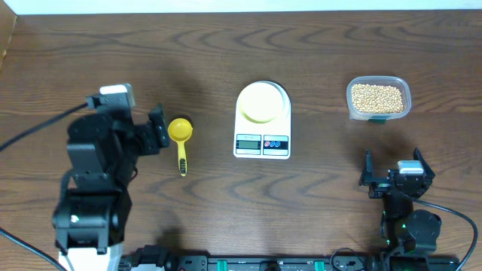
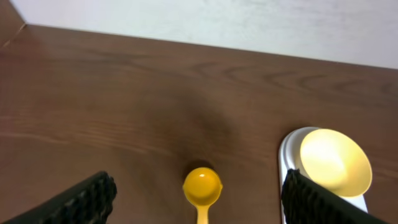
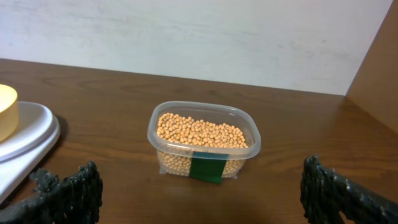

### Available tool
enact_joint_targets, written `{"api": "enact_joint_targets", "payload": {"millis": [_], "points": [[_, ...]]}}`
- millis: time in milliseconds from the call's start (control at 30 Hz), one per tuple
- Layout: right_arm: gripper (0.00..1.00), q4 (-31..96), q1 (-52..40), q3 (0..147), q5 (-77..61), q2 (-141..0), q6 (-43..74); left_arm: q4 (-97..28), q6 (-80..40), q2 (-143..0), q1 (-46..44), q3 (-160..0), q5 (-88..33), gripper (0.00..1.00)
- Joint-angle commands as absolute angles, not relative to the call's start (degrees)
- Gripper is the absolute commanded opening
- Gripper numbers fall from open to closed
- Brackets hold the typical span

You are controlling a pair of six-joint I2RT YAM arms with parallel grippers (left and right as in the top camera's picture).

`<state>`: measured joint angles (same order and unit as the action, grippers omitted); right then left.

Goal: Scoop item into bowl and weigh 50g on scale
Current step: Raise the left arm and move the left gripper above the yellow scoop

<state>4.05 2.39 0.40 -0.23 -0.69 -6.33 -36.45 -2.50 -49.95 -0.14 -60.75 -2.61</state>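
Observation:
The tan beans fill a clear plastic tub at the back right, also in the right wrist view. The pale-yellow bowl sits empty on the white scale at the table's middle. Both show in the left wrist view, the bowl on the scale. A bright yellow scoop lies left of the scale, handle toward the front. My left gripper is open and empty, just left of the scoop, which lies on the table below its fingers. My right gripper is open and empty, in front of the tub.
The scale's edge and the bowl's rim show at the left of the right wrist view. A green label marks the tub's front. A pale wall runs behind the table's far edge.

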Motion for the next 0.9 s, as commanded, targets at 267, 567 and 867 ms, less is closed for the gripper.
{"api": "enact_joint_targets", "payload": {"millis": [267, 567, 867], "points": [[0.99, 4.3, 2.2, 0.3, 0.0, -0.3, -6.7, -48.1, 1.3, -65.4, 10.7, -82.3, -11.5, 0.87], [0.99, 4.3, 2.2, 0.3, 0.0, -0.3, -6.7, -56.3, 3.7, -81.0, 12.8, -95.5, -12.0, 0.87], [0.99, 4.3, 2.2, 0.3, 0.0, -0.3, -6.7, -65.6, 5.4, -93.8, 12.8, -102.5, -12.1, 0.87]]}}
